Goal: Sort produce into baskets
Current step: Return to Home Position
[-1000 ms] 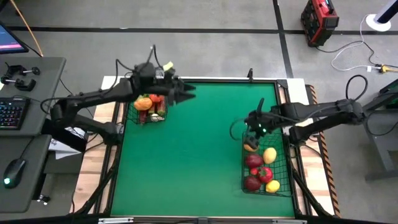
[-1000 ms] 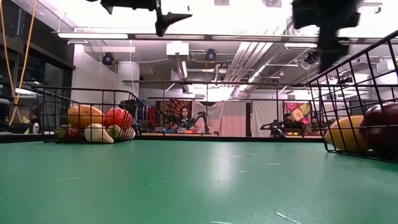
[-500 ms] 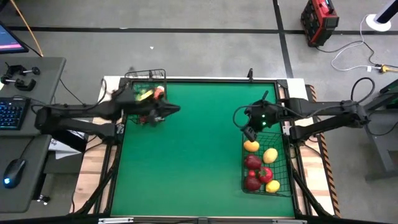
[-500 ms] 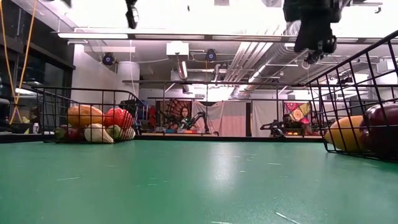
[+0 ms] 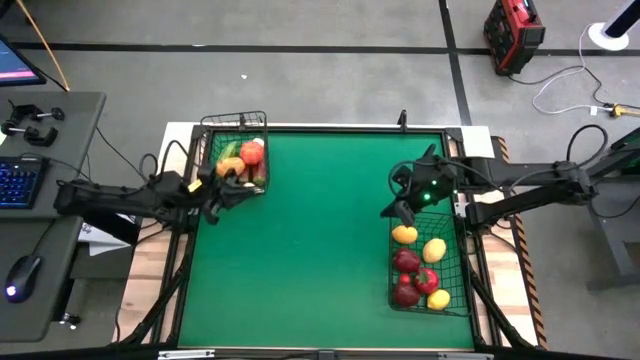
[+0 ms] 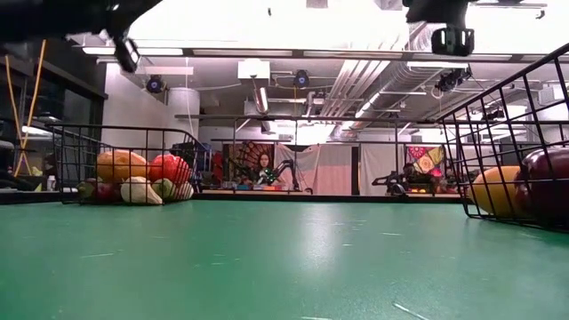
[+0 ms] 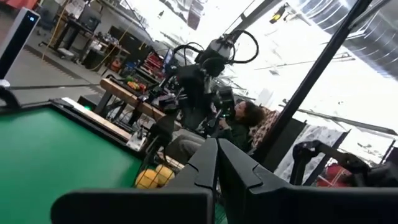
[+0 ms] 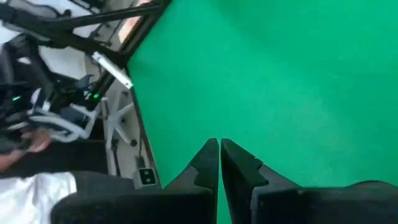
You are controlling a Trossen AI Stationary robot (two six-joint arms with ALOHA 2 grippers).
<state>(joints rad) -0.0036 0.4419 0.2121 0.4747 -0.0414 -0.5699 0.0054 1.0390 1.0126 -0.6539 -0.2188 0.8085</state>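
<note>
Produce, small toy fruits and vegetables in yellow, orange, red, dark red, green and white, is sitting sorted in two dark wire-mesh baskets on my green table. One heap is filling the smaller, squarer basket at the far left corner. The other pieces, among them a yellow lemon and a red pepper, are lying in a row in the larger, longer basket along the right edge. No loose piece is showing on the green surface from overhead.

My left pincer is hanging at the table's left edge, right by the smaller basket, its two dark fingers pressed together and holding nothing. My right pincer is hovering above bare green just beside the far end of the larger basket, its fingers likewise pressed together and empty.

I am judging the sorting finished, with only the move to my resting pose left. To do that well, I should be keeping both pincers closed, carrying each one high enough to pass over the thin wire rims, and folding each arm back toward its own side so that nothing is catching a basket or tipping fruit out.
</note>
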